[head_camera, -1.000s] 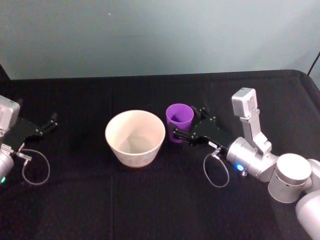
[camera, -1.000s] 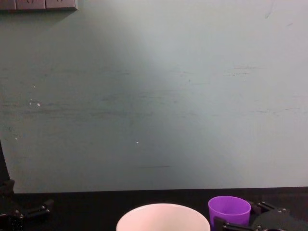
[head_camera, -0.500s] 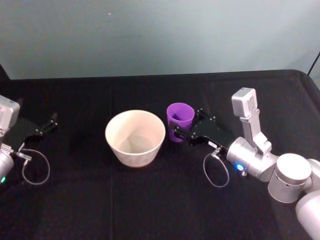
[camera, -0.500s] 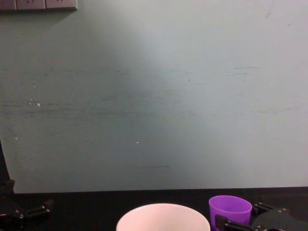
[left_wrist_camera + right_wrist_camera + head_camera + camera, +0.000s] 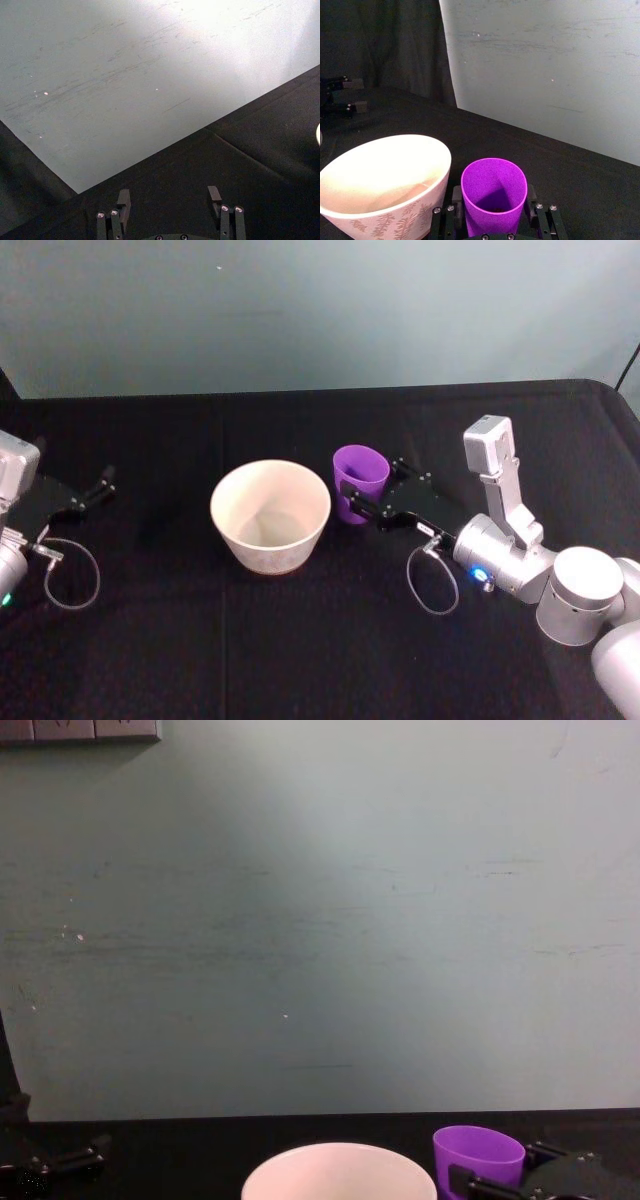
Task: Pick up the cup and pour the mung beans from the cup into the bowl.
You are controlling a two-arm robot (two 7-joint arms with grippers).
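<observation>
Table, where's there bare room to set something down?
Bare: the black table in front of the bowl, and the stretch between the bowl and the left gripper. Crowded: right of the bowl, where the right gripper clasps the cup.

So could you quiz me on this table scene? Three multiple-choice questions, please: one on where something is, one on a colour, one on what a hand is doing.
1. Where is the cup relative to the bowl?
A. Inside it.
B. Beside it, on the robot's right.
C. Beside it, on the robot's left.

2. What colour is the cup?
A. Green.
B. Orange.
C. Purple.

3. How is the left hand?
A. Open, holding nothing.
B. Shut on the bowl.
C. Shut on the cup.

Answers:
1 B: the cup stands just right of the bowl, gripped by the right hand.
2 C: it is bright purple in the head view.
3 A: its fingers are spread apart over bare black cloth.
</observation>
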